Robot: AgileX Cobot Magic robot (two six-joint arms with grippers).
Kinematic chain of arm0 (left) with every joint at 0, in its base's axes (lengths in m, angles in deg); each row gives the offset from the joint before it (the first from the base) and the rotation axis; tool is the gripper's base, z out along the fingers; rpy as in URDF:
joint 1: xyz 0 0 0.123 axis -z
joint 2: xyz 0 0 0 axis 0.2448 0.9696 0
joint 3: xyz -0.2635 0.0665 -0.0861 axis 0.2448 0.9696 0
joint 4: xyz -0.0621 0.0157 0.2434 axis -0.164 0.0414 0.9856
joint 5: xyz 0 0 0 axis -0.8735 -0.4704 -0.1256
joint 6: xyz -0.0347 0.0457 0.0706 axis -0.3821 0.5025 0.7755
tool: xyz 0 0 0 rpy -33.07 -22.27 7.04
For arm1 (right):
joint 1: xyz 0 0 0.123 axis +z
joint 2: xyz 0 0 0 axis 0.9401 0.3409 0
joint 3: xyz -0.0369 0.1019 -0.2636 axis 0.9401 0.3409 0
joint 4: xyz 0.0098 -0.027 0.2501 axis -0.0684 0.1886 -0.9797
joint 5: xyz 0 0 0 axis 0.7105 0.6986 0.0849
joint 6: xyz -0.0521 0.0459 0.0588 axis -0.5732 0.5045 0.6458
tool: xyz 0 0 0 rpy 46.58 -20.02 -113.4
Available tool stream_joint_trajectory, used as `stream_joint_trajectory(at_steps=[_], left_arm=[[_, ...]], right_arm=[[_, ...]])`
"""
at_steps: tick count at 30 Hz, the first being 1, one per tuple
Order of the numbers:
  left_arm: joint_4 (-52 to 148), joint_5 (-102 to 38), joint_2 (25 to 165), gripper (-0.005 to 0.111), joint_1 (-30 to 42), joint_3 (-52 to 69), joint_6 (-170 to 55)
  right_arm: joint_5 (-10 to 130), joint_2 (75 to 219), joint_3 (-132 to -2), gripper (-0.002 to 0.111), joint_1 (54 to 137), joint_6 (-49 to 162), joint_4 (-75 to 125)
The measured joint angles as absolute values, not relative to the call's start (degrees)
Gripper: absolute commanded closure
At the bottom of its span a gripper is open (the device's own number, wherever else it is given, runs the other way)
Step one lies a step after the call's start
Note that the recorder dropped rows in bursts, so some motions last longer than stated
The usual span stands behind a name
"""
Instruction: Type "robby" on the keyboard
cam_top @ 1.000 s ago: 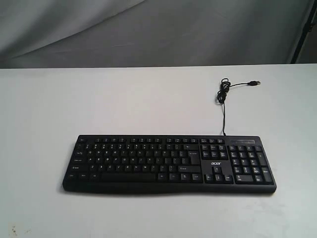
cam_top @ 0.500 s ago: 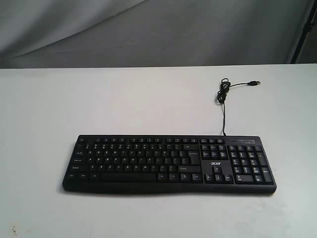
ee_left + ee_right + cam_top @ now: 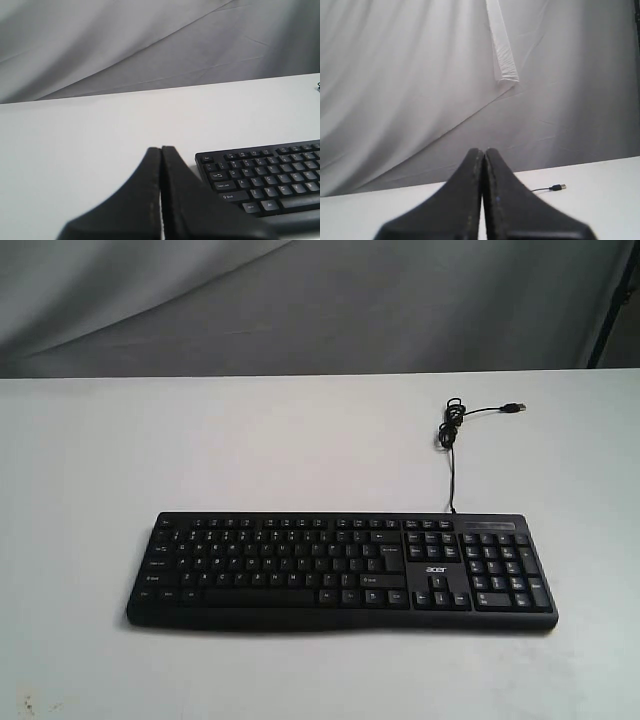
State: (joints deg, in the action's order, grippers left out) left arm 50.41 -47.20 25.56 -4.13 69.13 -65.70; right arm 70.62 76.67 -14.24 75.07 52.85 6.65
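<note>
The left tool (image 3: 161, 149), pinched closed and empty, seems nearer the letter end of the keyboard (image 3: 340, 568), which lies lengthwise side to side on the desk (image 3: 150, 450), than the right tool (image 3: 484, 150), likewise closed on nothing.

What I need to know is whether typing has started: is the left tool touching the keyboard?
Apart. The exterior view shows the whole keyboard with no tool on it; in the left wrist view the left tool is shut.
</note>
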Motion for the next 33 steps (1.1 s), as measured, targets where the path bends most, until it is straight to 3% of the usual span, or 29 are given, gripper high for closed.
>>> stream_joint_trajectory(at_steps=[33], left_arm=[[50.4, -47.2, 25.6, 0.107, -4.1, 69.1, -65.7]], right_arm=[[79.2, 75.6, -2.2, 0.108, 75.1, 58.7, 25.0]])
